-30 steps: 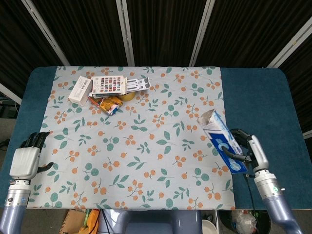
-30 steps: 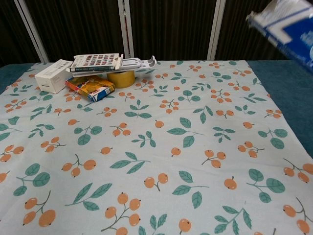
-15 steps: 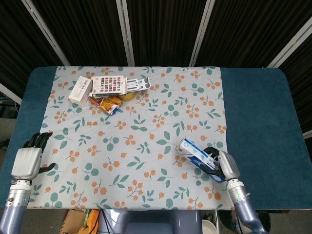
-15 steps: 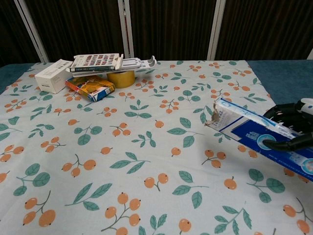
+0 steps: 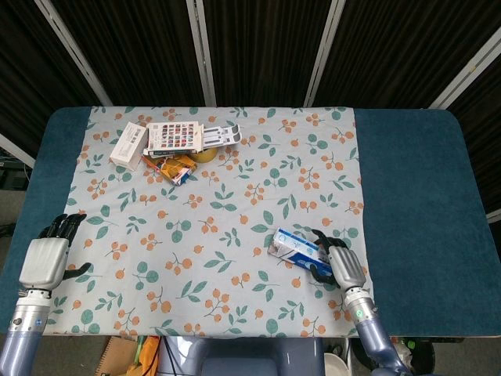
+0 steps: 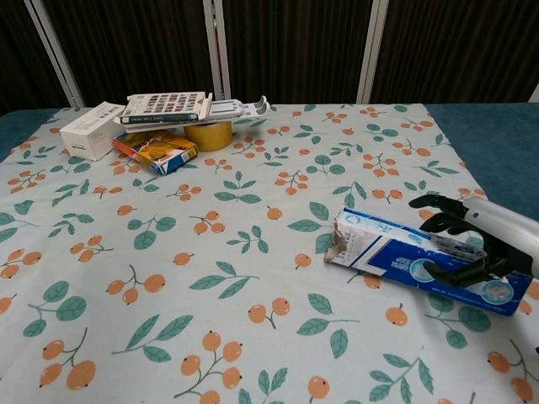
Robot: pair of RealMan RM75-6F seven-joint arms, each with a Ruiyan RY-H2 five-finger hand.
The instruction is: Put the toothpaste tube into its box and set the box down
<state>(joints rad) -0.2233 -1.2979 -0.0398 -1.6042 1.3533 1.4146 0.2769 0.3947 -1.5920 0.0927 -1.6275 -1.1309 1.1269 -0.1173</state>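
Where the right robot hand lets go, blue-white box lies torn-ended.

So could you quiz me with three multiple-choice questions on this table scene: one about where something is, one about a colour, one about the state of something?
1. Where does the toothpaste box lie?
A. far left corner
B. near right part of the floral cloth
C. on the bare blue table

2. What colour is the tape roll under the stacked items?
A. yellow
B. red
C. black

3. What is the right hand doing?
A. hanging free
B. letting go of the box
C. pressing the white carton

Answers: 1 B, the box rests on the cloth by the right hand. 2 A, the roll shows yellow. 3 B, its fingers open around the box's blue end.
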